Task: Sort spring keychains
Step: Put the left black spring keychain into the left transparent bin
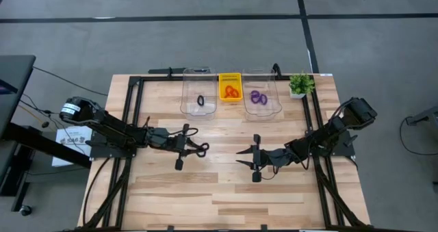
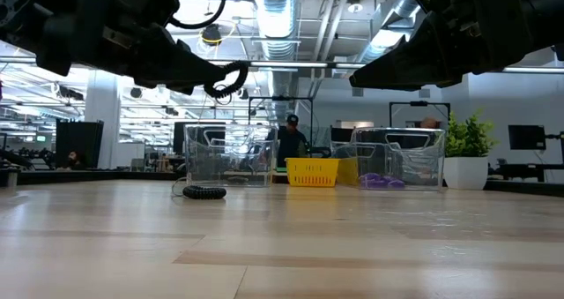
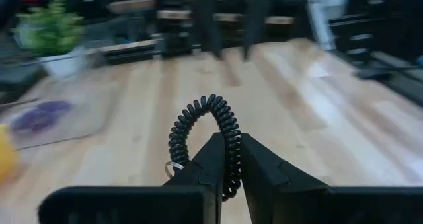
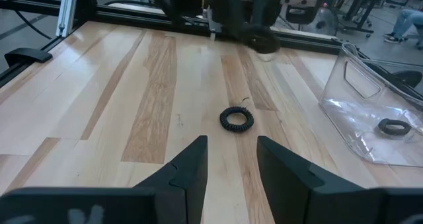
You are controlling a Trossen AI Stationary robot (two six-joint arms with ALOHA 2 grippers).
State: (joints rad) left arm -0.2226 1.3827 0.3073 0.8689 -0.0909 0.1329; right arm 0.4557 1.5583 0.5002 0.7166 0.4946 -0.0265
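Observation:
My left gripper (image 1: pixel 197 148) hovers over the table's middle left, shut on a black spring keychain (image 3: pixel 210 135). That keychain shows in the low view as a loop (image 2: pixel 231 78) well above the wood. Another black keychain (image 4: pixel 236 119) lies flat on the table between the two grippers, also seen as a dark coil (image 2: pixel 204 192). My right gripper (image 4: pixel 231 145) is open and holds nothing, raised over the middle right (image 1: pixel 241 157). The far clear bin on the left holds a black keychain (image 1: pixel 201 100). The yellow basket holds orange ones (image 1: pixel 231 91), and the right clear bin holds purple ones (image 1: pixel 257 98). My left gripper pinches the black keychain between its two fingers at one side of the coiled loop (image 3: pixel 229 178). The rest of the loop (image 3: pixel 198 112) stands out past the fingertips. A small metal ring (image 3: pixel 173 166) sits beside one finger. The keychain is lifted clear of the table.
Three containers stand in a row at the far edge: a clear bin (image 1: pixel 186 105), a yellow basket (image 1: pixel 230 76) and a second clear bin (image 1: pixel 274 105). A small potted plant (image 1: pixel 299 85) stands to their right. A black frame (image 1: pixel 137 116) borders the table. A person shows far behind (image 2: pixel 292 133).

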